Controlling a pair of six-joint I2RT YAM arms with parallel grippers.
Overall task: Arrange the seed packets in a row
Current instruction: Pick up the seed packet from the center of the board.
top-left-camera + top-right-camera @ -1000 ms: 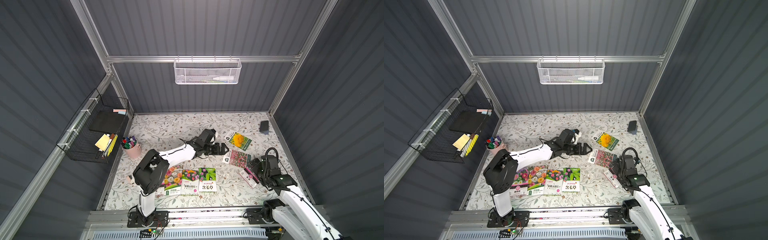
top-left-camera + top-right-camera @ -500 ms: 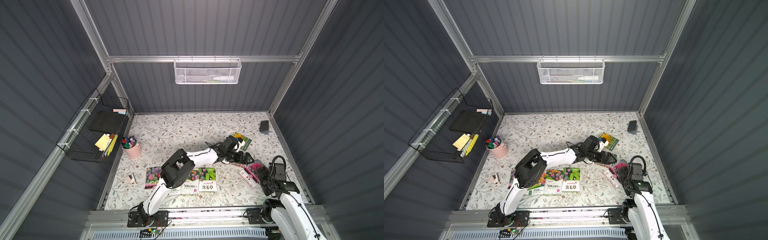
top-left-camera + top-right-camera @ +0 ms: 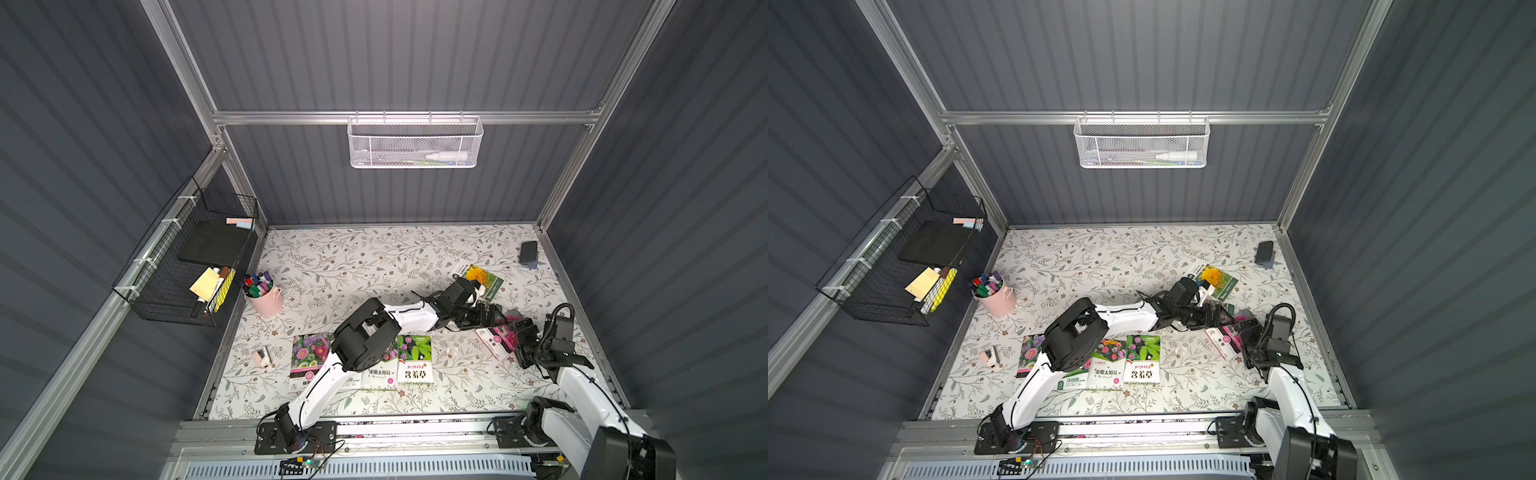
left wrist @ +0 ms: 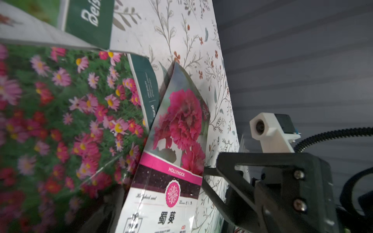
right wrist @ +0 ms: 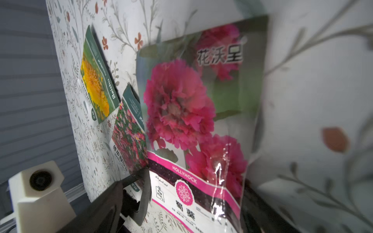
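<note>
Extending the row was judged to be the step in hand. Four glossy rectangular seed packets [image 3: 1142,363] were laid edge to edge near the front of the floral-patterned tabletop [image 3: 353,266], one of them partly hidden under the left arm. Three were left out of the row: a yellow-bloom packet with a green band [image 3: 478,277], a pink-daisy packet [image 4: 70,121] and a magenta hollyhock packet with a pink label band [image 5: 181,113], which lay partly over the daisy packet.

The right gripper [image 3: 521,334] was set at the hollyhock packet with its jaws apart. One tip was seen touching the packet's edge, and nothing was yet clamped. The left gripper [image 3: 487,316] was spread wide over the daisy packet and was empty as far as could be seen.

For a clean pickup, a raised edge was best pinched, since flat glossy film was likely to slip. The daisy packet underneath was to be kept from being dragged along.
</note>
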